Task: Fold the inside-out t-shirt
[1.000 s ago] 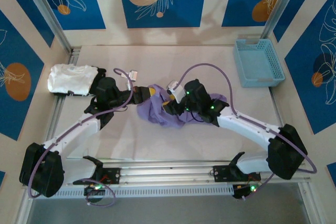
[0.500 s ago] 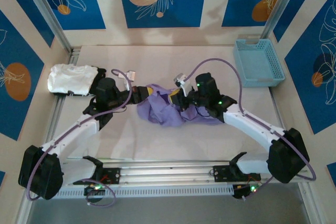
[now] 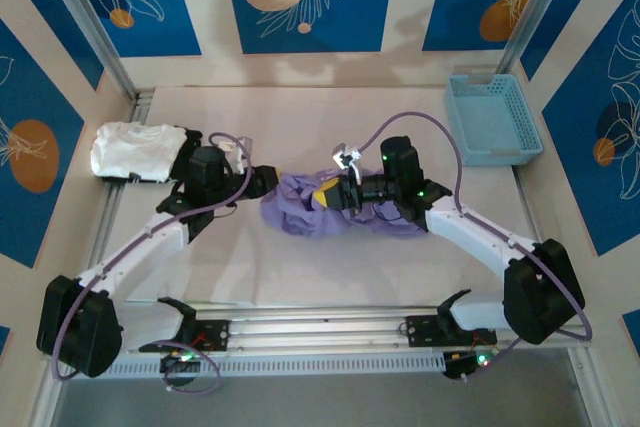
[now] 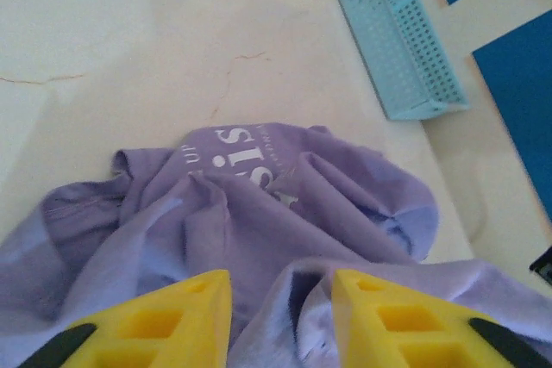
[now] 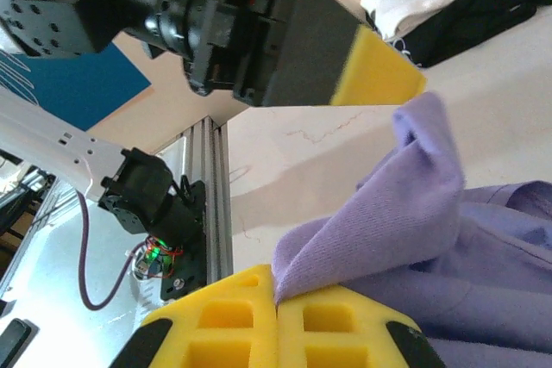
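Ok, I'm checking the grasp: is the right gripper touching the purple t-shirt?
Touching. The right wrist view shows the right gripper shut on a fold of the t-shirt, cloth pinched between its yellow fingers.

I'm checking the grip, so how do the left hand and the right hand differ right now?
The left hand is open; the right hand is shut on a fold of the shirt. The left hand sits at the shirt's left edge, the right hand over its middle. Both have yellow fingers.
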